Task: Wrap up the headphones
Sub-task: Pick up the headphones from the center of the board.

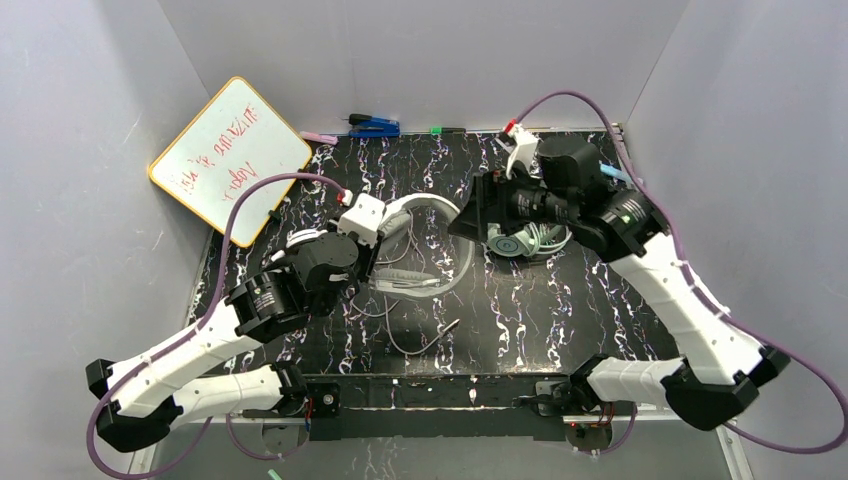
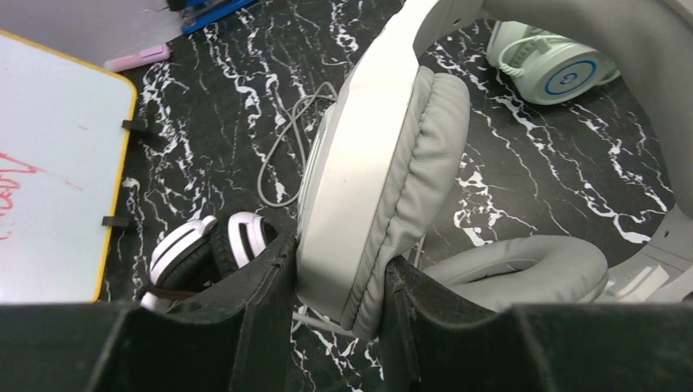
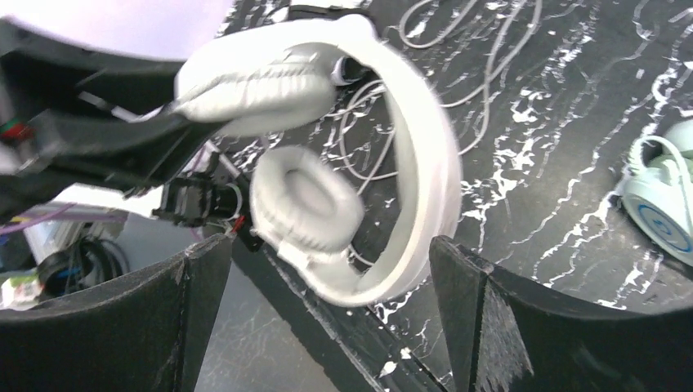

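My left gripper [image 1: 385, 250] [image 2: 339, 257] is shut on one ear cup [image 2: 376, 188] of the light grey headset [image 1: 445, 215] and holds it tilted above the table. Its other ear cup [image 3: 306, 200] hangs below the headband [image 3: 429, 155]. Its grey cable [image 1: 400, 345] trails loose toward the table's front. My right gripper [image 1: 462, 215] [image 3: 325, 245] is open and empty, its jaws on either side of the headband's lower end without touching it. The mint-green headset [image 1: 525, 240] [image 2: 556, 69] [image 3: 662, 212] lies under my right wrist. The black-and-white headset [image 2: 196, 253] lies left of my left gripper.
A whiteboard [image 1: 230, 160] [image 2: 49, 163] leans at the back left. A blue stapler [image 1: 375, 126], a pink marker [image 1: 320, 137] and a green marker [image 1: 437, 130] lie along the back edge. Grey walls enclose the black marbled table [image 1: 560, 310].
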`<state>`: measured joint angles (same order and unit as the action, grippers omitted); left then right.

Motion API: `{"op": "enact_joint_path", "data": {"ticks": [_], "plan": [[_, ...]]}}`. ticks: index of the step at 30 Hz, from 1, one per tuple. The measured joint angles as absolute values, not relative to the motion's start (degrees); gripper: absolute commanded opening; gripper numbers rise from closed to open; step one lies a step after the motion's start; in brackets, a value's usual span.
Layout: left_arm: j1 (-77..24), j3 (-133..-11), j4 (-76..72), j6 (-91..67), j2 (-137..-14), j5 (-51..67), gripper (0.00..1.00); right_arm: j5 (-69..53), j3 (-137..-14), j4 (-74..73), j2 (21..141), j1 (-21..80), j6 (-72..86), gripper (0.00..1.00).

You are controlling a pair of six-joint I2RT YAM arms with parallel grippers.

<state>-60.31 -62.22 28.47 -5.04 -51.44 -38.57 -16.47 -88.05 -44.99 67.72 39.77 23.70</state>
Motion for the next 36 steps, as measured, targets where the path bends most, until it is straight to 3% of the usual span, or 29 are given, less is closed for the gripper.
{"op": "enact_joint_path", "data": {"ticks": [8,15,20,22,24,27,36], "plan": [[-60.3,-61.4,25.3,-2.9,-51.6,-34.3,0.27,-10.5,-89.8,-48.8,76.8,39.8,23.7,0.95],[-60.3,-58.3,21.5,-1.6,-51.3,-34.0,0.29,-11.0,-87.4,-50.0,78.4,39.7,23.9,0.53],[-60.3,-54.6,19.3,-1.2,-50.3,-35.1,0.33,-12.1,-83.5,-49.7,78.3,39.2,25.2,0.29],[-60.4,-53.5,18.3,-1.3,-49.9,-35.5,0.43,-12.3,-82.5,-49.5,78.2,39.2,25.6,0.22],[-60.5,-52.8,16.7,-1.7,-49.7,-36.0,0.67,-12.2,-81.7,-49.7,77.8,39.2,25.8,0.17],[-60.4,-52.8,14.9,-4.4,-48.8,-37.5,0.82,-11.4,-81.2,-51.0,77.0,38.9,26.2,0.16],[-60.3,-53.0,24.3,-15.4,-45.2,-36.3,0.90,-6.9,-83.4,-55.5,75.6,37.3,24.6,0.16]]}}
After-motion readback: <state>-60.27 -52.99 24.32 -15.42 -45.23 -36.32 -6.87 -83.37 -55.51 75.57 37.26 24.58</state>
